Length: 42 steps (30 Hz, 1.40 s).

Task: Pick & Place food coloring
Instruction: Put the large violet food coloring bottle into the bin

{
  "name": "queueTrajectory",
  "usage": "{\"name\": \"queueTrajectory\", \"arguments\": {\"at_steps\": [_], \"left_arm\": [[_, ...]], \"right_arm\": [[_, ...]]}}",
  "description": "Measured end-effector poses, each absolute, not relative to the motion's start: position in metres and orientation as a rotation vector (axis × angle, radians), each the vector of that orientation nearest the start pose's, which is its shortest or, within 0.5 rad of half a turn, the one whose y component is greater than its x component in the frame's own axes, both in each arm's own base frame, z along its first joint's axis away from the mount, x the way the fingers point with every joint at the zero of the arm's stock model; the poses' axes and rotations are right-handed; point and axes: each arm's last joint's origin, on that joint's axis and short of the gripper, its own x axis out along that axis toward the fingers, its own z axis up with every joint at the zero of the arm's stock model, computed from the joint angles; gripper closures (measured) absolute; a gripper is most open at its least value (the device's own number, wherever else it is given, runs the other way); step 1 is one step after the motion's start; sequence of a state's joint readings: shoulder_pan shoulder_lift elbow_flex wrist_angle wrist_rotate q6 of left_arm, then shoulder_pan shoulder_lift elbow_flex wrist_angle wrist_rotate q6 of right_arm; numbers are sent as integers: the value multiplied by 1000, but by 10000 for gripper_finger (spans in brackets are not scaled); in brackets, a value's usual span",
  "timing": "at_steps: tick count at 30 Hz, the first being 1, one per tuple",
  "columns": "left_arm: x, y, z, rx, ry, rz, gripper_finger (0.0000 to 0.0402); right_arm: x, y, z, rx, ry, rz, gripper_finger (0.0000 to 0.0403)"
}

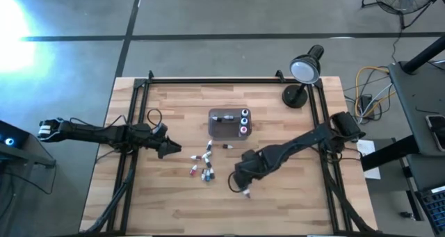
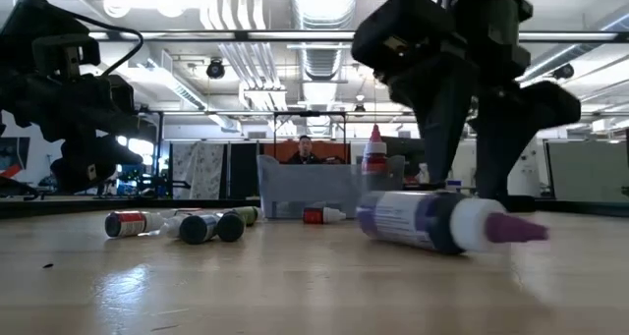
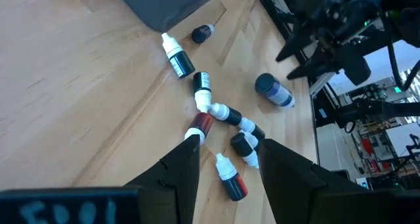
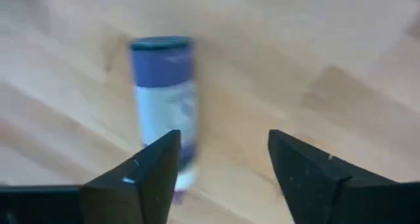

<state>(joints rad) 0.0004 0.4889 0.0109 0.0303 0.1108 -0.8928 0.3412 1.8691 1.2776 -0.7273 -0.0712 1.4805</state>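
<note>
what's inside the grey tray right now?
Grey tray holds three upright bottles along its right side, and two dark bottles lying near the far edge. Nothing visibly hidden from above.

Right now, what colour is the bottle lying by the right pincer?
Blue body with a pale label, the bottle shows best in the right wrist view.

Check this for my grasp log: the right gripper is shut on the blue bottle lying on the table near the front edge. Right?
Not quite. The right gripper is open; the blue bottle lies free on the table just ahead of its fingers, not held. The right wrist view shows it.
</note>
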Motion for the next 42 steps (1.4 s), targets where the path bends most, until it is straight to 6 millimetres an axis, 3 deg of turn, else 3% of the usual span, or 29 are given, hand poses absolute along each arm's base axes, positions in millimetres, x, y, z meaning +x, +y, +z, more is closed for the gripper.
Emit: {"name": "queueTrajectory", "arguments": {"at_steps": [5, 10, 14, 18, 24, 30, 33, 42], "left_arm": [[119, -3, 126, -901, 466, 98, 271], [119, -3, 126, -902, 467, 98, 271], [119, -3, 126, -902, 467, 98, 271], [119, -3, 126, -907, 469, 97, 271], [119, -3, 126, -906, 469, 97, 271], [119, -4, 127, -910, 473, 78, 271], [119, -5, 127, -927, 486, 50, 271], [119, -5, 128, -941, 492, 25, 271]], "right_arm": [[332, 121, 189, 943, 1292, -762, 143], [346, 145, 201, 768, 1252, -429, 139], [350, 168, 186, 715, 1304, -386, 145], [354, 180, 166, 836, 1333, -536, 147], [371, 194, 148, 938, 1360, -591, 146], [375, 194, 145, 926, 1380, -652, 160], [368, 186, 146, 876, 1412, -752, 163], [371, 179, 146, 827, 1411, -734, 145]]}}
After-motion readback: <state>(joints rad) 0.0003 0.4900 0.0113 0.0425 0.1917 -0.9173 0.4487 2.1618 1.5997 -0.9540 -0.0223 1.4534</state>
